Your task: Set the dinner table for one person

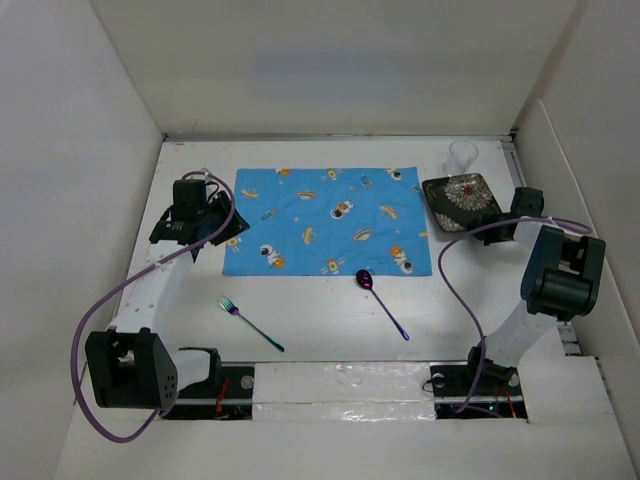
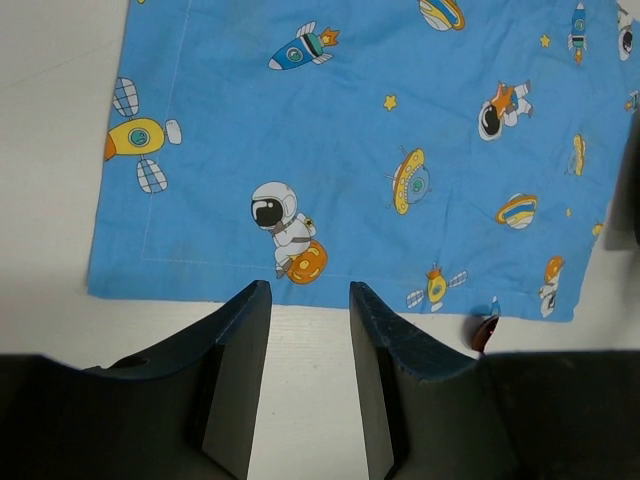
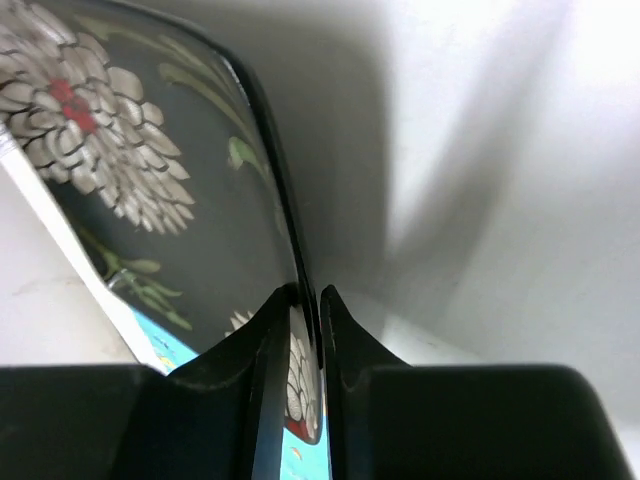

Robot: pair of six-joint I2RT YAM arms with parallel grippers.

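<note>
The white dinner table (image 1: 320, 320) carries a blue cartoon-print placemat (image 1: 328, 220). My right gripper (image 1: 503, 215) is shut on the rim of a black square plate with white flowers (image 1: 461, 200), held tilted at the mat's right edge; the wrist view shows the plate (image 3: 150, 170) pinched between the fingers (image 3: 345, 340). My left gripper (image 1: 222, 222) is open and empty by the mat's left edge, above bare table (image 2: 300, 400) beside the mat (image 2: 380, 150). An iridescent spoon (image 1: 383, 302) and fork (image 1: 250, 323) lie on the table nearer the arm bases than the mat. A clear glass (image 1: 462, 157) stands at the back right.
White walls (image 1: 60, 200) enclose the table on the left, back and right. The spoon bowl (image 2: 485, 333) peeks beside my left gripper's right finger. Purple cables (image 1: 460, 290) loop from both arms over the table.
</note>
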